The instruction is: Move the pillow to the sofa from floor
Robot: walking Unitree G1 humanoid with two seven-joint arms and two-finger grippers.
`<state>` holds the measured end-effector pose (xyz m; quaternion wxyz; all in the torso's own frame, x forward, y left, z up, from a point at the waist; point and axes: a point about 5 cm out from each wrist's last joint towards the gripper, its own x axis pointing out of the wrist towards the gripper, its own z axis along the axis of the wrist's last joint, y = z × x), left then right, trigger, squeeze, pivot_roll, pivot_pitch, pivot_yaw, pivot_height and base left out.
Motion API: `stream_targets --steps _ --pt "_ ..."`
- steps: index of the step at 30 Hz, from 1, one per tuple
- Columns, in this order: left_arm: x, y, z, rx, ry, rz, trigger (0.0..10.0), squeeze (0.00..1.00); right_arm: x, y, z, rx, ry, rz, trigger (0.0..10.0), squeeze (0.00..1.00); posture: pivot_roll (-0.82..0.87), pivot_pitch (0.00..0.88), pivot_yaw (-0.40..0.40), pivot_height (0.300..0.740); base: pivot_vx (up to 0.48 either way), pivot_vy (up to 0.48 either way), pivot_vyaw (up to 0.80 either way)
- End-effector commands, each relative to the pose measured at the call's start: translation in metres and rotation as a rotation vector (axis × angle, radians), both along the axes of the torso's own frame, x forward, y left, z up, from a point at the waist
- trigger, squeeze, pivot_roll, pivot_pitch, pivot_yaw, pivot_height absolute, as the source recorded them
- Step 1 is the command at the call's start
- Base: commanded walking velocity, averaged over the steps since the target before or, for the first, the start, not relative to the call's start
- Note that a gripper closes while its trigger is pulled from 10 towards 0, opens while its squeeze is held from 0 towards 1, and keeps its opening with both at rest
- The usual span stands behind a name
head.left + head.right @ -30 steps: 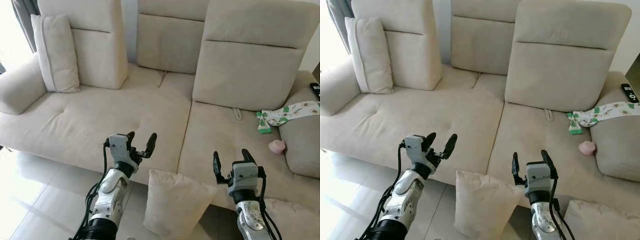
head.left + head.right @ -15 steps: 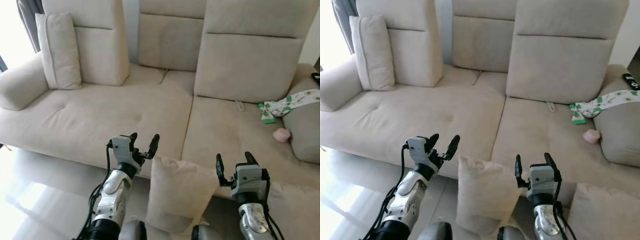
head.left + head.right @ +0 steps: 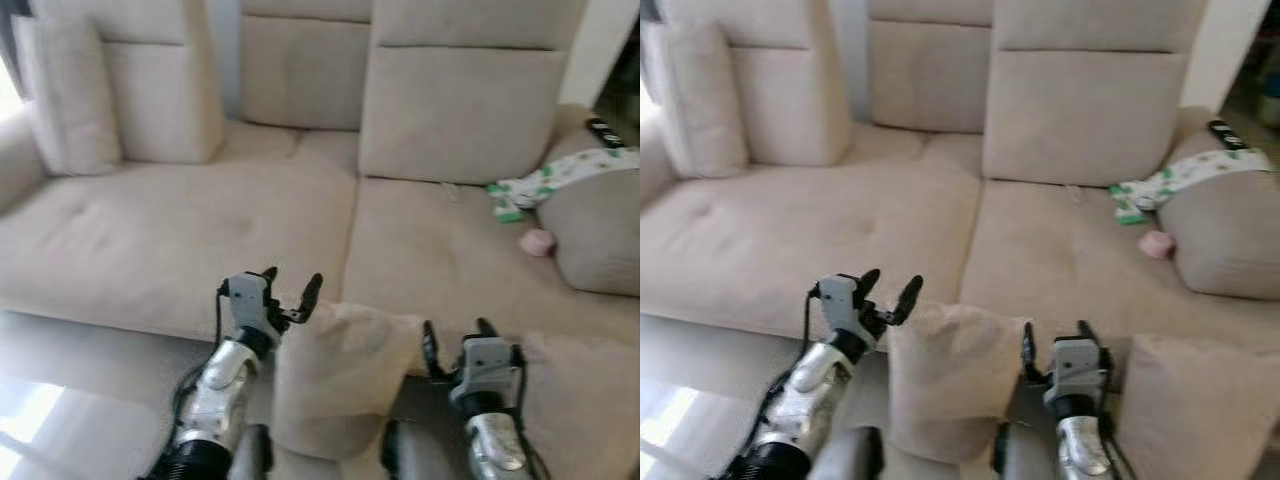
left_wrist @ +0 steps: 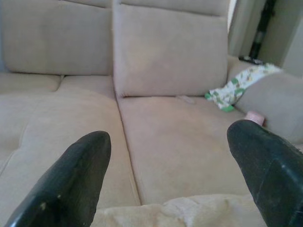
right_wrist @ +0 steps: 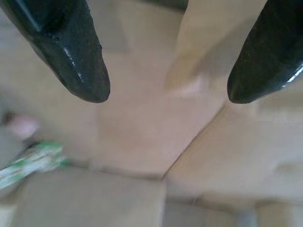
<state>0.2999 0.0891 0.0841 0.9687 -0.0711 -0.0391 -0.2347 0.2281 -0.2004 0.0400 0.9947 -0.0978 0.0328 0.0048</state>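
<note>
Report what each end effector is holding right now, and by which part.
Nothing is held. The left end effector and right end effector are both open, flanking the upright pillow near its top corners.

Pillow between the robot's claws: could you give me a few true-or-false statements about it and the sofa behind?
1. The pillow stands between the left claw and the right claw. True.
2. Both claws are clamped shut. False: each has its fingers spread open.
3. A small pink object lies on the sofa seat. True.
4. The sofa is dark blue. False: it is beige.
5. Another pillow leans against the sofa's backrest on the robot's left. True.
</note>
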Motion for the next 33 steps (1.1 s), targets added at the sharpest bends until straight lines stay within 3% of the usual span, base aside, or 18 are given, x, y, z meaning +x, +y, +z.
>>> stream_targets --steps 1,3,7,9,11,14,26,33 --pt "0.002 -0.001 0.006 0.048 -0.041 -0.016 10.0 0.00 0.001 -0.001 -0.007 -0.008 0.052 0.035 10.0 0.00 -0.09 0.000 0.066 0.580 0.000 0.000 0.00" --pt "0.002 -0.002 0.006 0.071 -0.052 -0.022 10.0 0.00 0.002 -0.006 -0.011 -0.036 0.088 0.059 10.0 0.00 -0.09 0.000 0.068 0.580 0.000 0.000 0.00" --pt "0.002 -0.003 0.008 0.129 -0.081 -0.039 10.0 0.00 0.018 -0.028 -0.007 -0.217 0.132 0.191 10.0 0.00 -0.09 0.000 0.074 0.580 0.000 0.000 0.00" --pt "0.002 -0.004 0.009 0.136 -0.086 -0.040 10.0 0.00 0.022 -0.028 -0.005 -0.255 0.136 0.227 10.0 0.00 -0.09 0.000 0.077 0.580 0.000 0.000 0.00" --pt "0.002 -0.004 0.010 0.143 -0.096 -0.040 10.0 0.00 0.030 -0.027 0.000 -0.378 0.126 0.323 10.0 0.00 -0.08 0.000 0.077 0.580 0.000 0.000 0.00" --pt "0.003 -0.003 0.011 0.145 -0.100 -0.033 10.0 0.00 0.033 -0.026 0.001 -0.415 0.120 0.353 10.0 0.00 -0.07 0.000 0.076 0.580 0.000 0.000 0.00" --pt "0.003 0.005 0.012 0.155 -0.109 0.000 10.0 0.00 0.036 -0.023 -0.014 -0.358 0.200 0.411 10.0 0.00 -0.03 0.000 0.068 0.580 0.000 0.000 0.00" --pt "0.002 0.005 0.013 0.159 -0.114 -0.002 10.0 0.00 0.029 -0.036 -0.028 -0.356 0.279 0.319 10.0 0.00 -0.03 0.000 0.074 0.580 0.000 0.000 0.00"
